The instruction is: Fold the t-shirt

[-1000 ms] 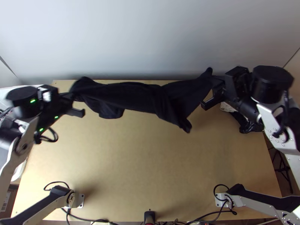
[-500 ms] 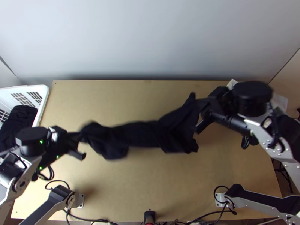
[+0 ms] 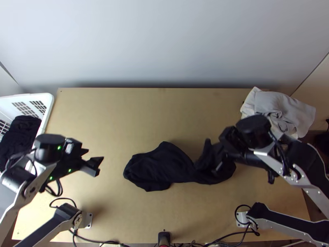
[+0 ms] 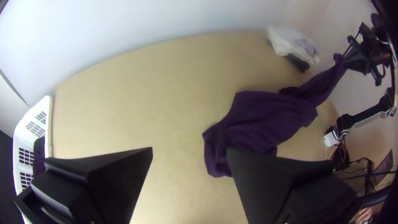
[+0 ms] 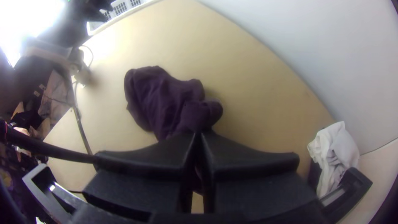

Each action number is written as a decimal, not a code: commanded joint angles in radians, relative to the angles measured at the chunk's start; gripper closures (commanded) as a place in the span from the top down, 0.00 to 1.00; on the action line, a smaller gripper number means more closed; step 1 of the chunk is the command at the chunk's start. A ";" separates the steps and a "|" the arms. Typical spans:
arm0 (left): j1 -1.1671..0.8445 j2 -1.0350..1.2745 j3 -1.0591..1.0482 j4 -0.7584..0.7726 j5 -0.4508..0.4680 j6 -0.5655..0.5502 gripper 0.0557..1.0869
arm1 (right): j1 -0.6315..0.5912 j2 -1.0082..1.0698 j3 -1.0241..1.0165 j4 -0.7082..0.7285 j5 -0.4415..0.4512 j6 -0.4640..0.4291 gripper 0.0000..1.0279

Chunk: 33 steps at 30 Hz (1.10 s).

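The dark t-shirt [image 3: 164,166] lies bunched on the table's near half in the top view, its right end lifted. Over the left side of the table, my left gripper [image 3: 93,159] is apart from the cloth; in the left wrist view that left gripper [image 4: 188,159] stands open and empty, the shirt [image 4: 257,120] beyond it. My right gripper [image 3: 216,158] holds the raised end of the shirt; in the right wrist view the right gripper [image 5: 198,135] is shut on it, with the rest of the shirt [image 5: 159,97] hanging down to the table.
A white basket [image 3: 48,111] with dark cloth [image 3: 20,136] in it stands at the left edge. White cloth [image 3: 277,109] lies at the far right corner. Cables [image 3: 98,242] run along the near edge. Bare tabletop [image 3: 135,115] spreads behind the shirt.
My left gripper has let go of the shirt's left end, which has dropped onto the table. Both arms have moved toward the near edge, and my right gripper has carried its end lower in the picture.
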 commanded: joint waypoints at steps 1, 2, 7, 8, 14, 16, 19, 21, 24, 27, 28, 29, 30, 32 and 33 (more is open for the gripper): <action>-0.024 0.203 0.136 0.034 0.074 -0.032 0.85 | -0.001 -0.084 -0.119 -0.103 -0.006 0.006 0.03; -0.047 0.239 0.155 0.046 0.073 -0.035 0.85 | -0.006 -0.090 -0.125 -0.125 -0.006 0.006 0.03; -0.125 0.427 0.217 0.124 0.071 -0.035 0.85 | -0.052 -0.117 -0.113 -0.135 -0.004 -0.008 0.03; -0.138 0.466 0.228 0.141 0.071 -0.035 0.85 | -0.069 -0.117 -0.105 -0.129 -0.004 -0.010 0.03; -0.223 0.654 0.294 0.204 0.070 -0.028 0.88 | -0.182 -0.120 -0.099 -0.079 -0.027 -0.008 0.03; -0.243 0.709 0.313 0.223 0.068 -0.023 0.88 | -0.197 -0.122 -0.096 -0.074 -0.030 -0.008 0.03; -0.259 0.795 0.343 0.249 0.068 -0.012 0.91 | -0.217 -0.120 -0.084 -0.074 -0.032 -0.005 0.03; -0.266 0.851 0.365 0.264 0.068 0.002 0.91 | -0.228 -0.117 -0.079 -0.074 -0.035 -0.001 0.03; -0.285 0.926 0.397 0.293 0.070 0.008 0.91 | -0.240 -0.111 -0.076 -0.071 -0.036 0.002 0.03; -0.311 0.995 0.441 0.299 0.070 0.009 0.93 | -0.254 -0.104 -0.073 -0.071 -0.036 0.002 0.03; -0.316 1.018 0.457 0.302 0.070 0.011 0.93 | -0.256 -0.102 -0.073 -0.071 -0.035 0.002 0.03; -0.320 1.044 0.475 0.302 0.070 0.011 0.93 | -0.257 -0.099 -0.073 -0.071 -0.036 0.002 0.03; -0.323 1.067 0.497 0.302 0.070 0.011 0.94 | -0.257 -0.097 -0.075 -0.069 -0.035 0.001 0.03; -0.329 1.108 0.541 0.299 0.071 0.009 0.94 | -0.263 -0.090 -0.075 -0.065 -0.035 0.001 0.03; -0.334 1.125 0.563 0.298 0.071 0.008 0.94 | -0.266 -0.087 -0.073 -0.060 -0.036 -0.001 0.03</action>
